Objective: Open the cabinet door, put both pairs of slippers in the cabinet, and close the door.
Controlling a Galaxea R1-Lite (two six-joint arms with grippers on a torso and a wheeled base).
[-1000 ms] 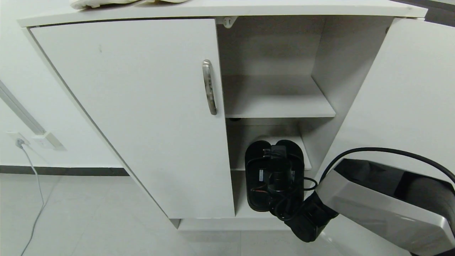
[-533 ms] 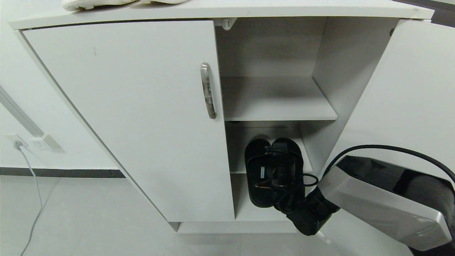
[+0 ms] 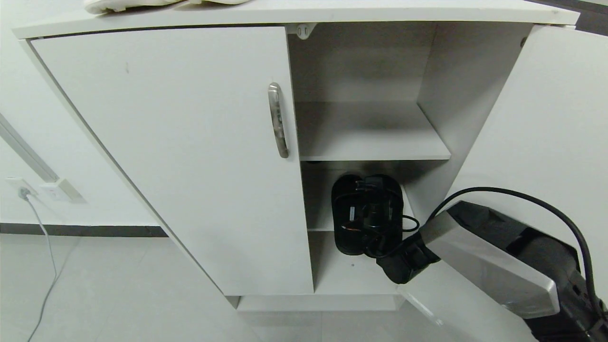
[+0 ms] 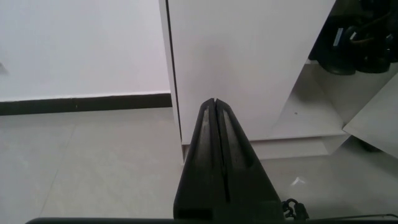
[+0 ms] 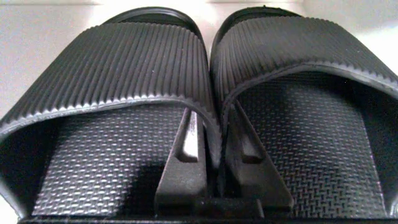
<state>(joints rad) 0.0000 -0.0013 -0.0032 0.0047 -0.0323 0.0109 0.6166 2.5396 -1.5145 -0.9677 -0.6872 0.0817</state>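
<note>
Where ribbing shows, slippers (image 5: 143, 68) are black.

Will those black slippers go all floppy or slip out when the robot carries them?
Probably not floppy: the black ribbed rubber slippers hold their shape with only their inner walls pinched by the right gripper. The bumpy soles and ribbed straps likely grip well. They look light, since one pinch holds both.

The right arm (image 3: 479, 266) stretches forward and low, its black wrist (image 3: 408, 260) at the front. The right pincer (image 5: 214, 134) is clamped on the touching inner edges of the black slippers (image 5: 137, 68). The left pincer (image 4: 214, 106) points forward, its fingers pressed together.
</note>
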